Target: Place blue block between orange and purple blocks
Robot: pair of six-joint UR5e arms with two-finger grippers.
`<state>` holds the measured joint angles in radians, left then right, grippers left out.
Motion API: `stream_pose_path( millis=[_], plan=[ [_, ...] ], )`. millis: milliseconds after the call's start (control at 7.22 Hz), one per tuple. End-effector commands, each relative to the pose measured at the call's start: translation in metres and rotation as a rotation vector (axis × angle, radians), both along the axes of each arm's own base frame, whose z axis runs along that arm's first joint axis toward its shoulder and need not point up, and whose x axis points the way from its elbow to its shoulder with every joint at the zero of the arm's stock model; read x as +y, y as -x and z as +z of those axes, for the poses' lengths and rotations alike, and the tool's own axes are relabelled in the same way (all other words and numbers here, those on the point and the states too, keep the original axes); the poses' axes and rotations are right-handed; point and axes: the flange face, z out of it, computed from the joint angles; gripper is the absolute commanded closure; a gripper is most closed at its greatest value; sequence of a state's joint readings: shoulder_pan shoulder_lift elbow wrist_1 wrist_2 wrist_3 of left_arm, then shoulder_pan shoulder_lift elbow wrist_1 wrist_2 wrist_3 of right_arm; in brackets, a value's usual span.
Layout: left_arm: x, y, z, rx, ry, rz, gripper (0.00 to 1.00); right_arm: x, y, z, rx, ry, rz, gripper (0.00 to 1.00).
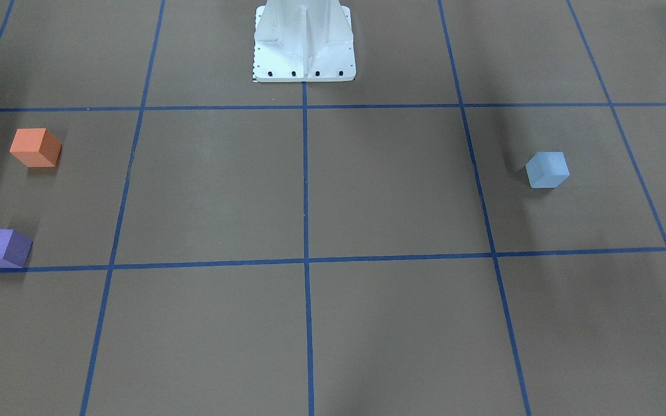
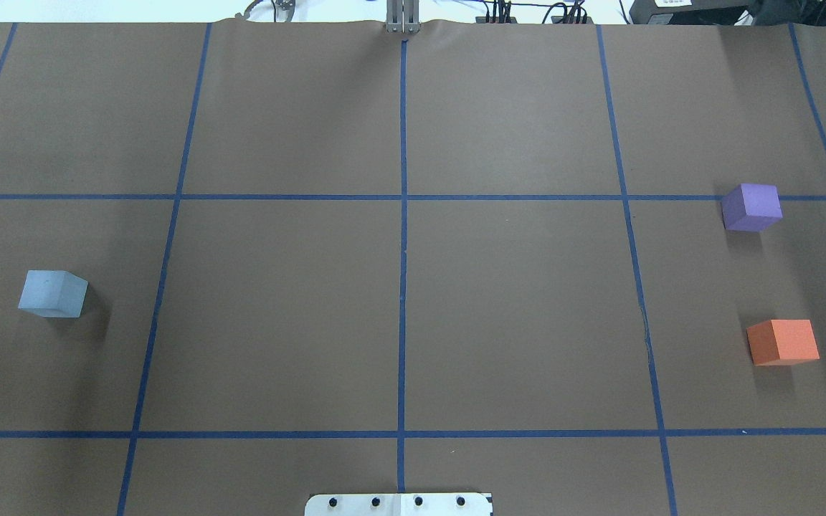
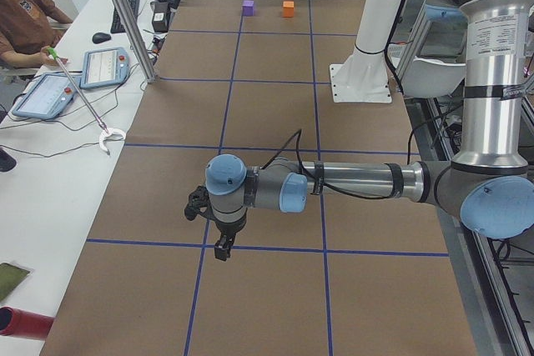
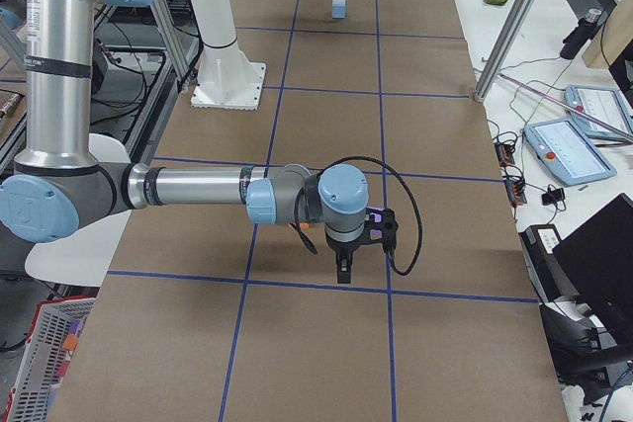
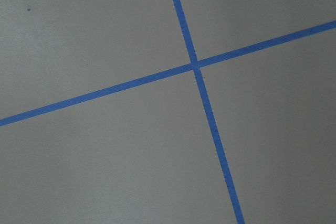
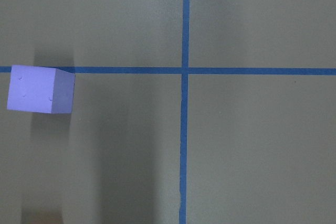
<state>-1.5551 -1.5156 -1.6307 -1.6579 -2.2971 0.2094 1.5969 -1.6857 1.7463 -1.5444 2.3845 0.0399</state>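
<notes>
Notably, right wrist view shows purple block [image 6: 39,89] (left: crossed tape [image 5: 195,66]).

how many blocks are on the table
3: blue block on the robot's left side; purple block and orange block on its right, purple farther out. None seems hidden.

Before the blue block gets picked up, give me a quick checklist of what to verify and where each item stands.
1. Blue block standing free, nothing touching it: ok.
2. Gap between orange block and purple block unoccupied: ok.
3. Gap wide enough for the blue block: ok, it looks wider than one block.
4. Left gripper lined up on the blue block: not ok; its wrist view shows only tape lines.
5. Left gripper open: cannot tell; it shows only from the side.
6. Right gripper out of the gap: cannot tell; its wrist view has the purple block close by.
</notes>
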Motion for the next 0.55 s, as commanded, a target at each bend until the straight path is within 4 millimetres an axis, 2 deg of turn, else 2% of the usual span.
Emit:
stream_pose_path(
  millis=[0, 277, 415],
  plan=[
    [-0.001, 0.000, -0.006, 0.001, -0.013, 0.000, 0.00, -0.001, 0.000, -0.001, 0.001, -0.001, 0.002, 0.00],
    [-0.012, -0.005, -0.032, 0.013, -0.074, 0.011, 0.00, -0.002, 0.001, -0.003, -0.009, -0.006, 0.001, 0.00],
    [-0.014, -0.006, -0.057, 0.015, -0.126, 0.013, 0.00, -0.002, 0.001, -0.006, -0.008, -0.011, 0.001, 0.00]
  ],
)
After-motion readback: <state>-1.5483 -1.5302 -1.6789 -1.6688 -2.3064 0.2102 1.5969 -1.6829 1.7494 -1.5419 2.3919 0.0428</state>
